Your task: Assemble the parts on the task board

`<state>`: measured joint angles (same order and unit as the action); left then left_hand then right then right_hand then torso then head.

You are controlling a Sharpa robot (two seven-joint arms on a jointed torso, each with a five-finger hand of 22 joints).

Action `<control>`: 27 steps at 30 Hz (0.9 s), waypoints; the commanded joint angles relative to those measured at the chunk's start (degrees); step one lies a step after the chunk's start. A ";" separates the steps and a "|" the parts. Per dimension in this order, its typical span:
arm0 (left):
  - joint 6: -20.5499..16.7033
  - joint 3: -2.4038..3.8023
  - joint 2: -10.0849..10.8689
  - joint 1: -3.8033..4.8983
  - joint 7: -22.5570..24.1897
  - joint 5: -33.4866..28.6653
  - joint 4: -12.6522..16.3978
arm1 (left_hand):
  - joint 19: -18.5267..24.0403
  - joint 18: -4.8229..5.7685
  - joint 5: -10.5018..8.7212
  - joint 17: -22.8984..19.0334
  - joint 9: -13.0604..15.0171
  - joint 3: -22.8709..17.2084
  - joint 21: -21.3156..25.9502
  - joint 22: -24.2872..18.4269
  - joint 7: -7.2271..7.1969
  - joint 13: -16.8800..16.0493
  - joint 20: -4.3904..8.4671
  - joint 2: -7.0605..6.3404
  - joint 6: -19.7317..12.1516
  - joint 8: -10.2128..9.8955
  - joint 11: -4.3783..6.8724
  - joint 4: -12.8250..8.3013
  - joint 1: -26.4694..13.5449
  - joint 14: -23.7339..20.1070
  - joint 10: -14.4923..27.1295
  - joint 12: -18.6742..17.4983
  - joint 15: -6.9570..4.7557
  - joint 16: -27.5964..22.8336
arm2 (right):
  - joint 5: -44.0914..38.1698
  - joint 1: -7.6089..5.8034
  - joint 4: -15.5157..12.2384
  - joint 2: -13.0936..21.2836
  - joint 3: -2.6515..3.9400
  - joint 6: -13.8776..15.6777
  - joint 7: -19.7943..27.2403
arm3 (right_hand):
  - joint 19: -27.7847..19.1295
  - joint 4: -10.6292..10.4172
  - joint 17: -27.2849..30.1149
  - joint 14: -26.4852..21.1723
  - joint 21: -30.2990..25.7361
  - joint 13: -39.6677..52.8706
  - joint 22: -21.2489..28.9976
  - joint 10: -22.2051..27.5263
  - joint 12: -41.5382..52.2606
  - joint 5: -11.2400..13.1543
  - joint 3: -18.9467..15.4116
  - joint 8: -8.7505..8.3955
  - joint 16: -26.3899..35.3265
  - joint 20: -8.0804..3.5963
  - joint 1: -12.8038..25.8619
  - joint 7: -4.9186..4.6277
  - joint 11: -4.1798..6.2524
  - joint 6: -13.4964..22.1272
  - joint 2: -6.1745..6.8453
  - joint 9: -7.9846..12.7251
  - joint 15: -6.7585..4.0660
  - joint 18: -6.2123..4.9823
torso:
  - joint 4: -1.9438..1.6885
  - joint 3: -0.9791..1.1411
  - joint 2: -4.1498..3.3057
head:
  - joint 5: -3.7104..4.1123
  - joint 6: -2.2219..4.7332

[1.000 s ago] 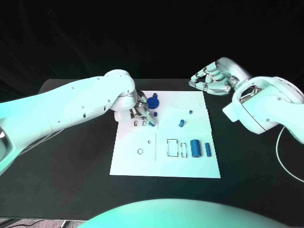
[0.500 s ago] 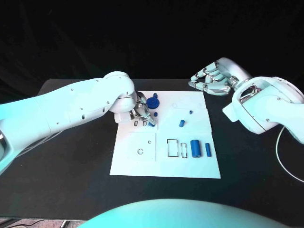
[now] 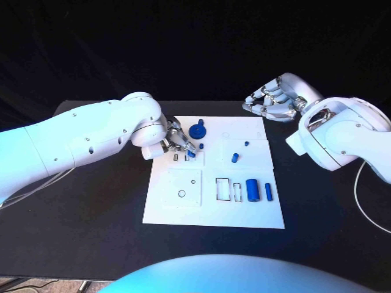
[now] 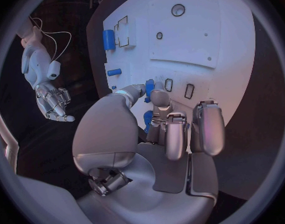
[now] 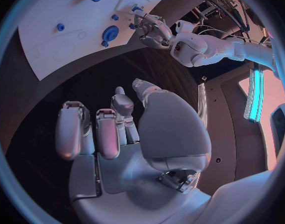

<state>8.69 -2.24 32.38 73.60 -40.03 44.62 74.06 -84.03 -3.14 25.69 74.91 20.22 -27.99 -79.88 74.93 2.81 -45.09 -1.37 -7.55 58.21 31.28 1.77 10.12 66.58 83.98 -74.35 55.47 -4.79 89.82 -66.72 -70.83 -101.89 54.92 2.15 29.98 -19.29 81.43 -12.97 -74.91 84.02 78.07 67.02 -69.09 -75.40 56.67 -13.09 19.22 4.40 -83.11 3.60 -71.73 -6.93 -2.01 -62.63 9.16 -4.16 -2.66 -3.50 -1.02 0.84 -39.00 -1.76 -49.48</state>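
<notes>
While my left hand (image 3: 179,144) pinches a small blue part (image 4: 149,87) over the task board (image 3: 213,207) slots — insertion step | next: align, press down | right hand (image 3: 270,104) curled, empty.

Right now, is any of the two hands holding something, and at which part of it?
The left hand pinches a small blue part by its end, over the task board. The right hand holds nothing, its fingers curled.
</notes>
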 commanded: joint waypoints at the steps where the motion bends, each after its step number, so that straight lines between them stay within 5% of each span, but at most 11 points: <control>1: -2.48 -0.01 0.30 -0.05 -2.62 -1.62 0.30 | -2.61 0.65 0.12 15.09 0.58 -11.07 -0.46 7.17 -0.15 -0.21 0.37 -0.04 -0.63 0.89 0.00 -10.62 -0.99 6.02 -0.51 0.43 -0.38 0.18 | -0.04 0.00 0.05 -0.08 0.00 -0.66 0.70 | -0.42 -0.08 -7.94 4.23 -0.19 0.00 0.05 0.40 -0.15 -0.19 -0.38 -0.33 0.39 0.16 0.21 -0.04 -0.03 0.45 0.00 -0.03 0.46 -0.87 | -0.11 0.00 0.07 | -0.06 -0.06; 27: 0.37 -0.36 0.19 -1.79 -3.40 13.86 1.17 | -3.03 0.93 0.21 15.09 1.98 -12.27 -1.56 8.15 -0.42 -0.76 0.59 -0.31 -1.56 3.15 0.25 -11.47 -2.29 6.02 -0.85 1.03 -0.59 0.18 | 0.49 0.02 0.23 -0.12 -0.05 -0.85 1.11 | -0.43 -0.10 -7.93 4.23 -0.21 0.00 0.07 0.40 -0.14 -0.27 -0.42 -0.33 0.40 0.16 0.23 -0.03 -0.03 0.46 0.01 -0.03 0.46 -0.88 | 0.11 0.05 -0.04 | -0.79 -0.34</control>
<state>7.13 -2.48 32.60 72.02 -39.94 55.58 75.21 -83.82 -3.14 25.67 74.90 22.11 -30.93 -81.21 74.91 2.46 -45.80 -1.14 -8.52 56.97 34.13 2.18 7.65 64.27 84.20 -74.97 56.13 -5.01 89.82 -66.34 -70.82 -101.66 54.82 2.10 29.84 -18.88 81.43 -13.13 -74.95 84.02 78.07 67.01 -69.09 -75.40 56.67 -13.09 19.06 4.40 -82.89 3.60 -71.73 -6.93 -2.01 -62.63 9.15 -4.16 -2.66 -3.50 -0.91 0.85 -39.02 -2.53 -49.79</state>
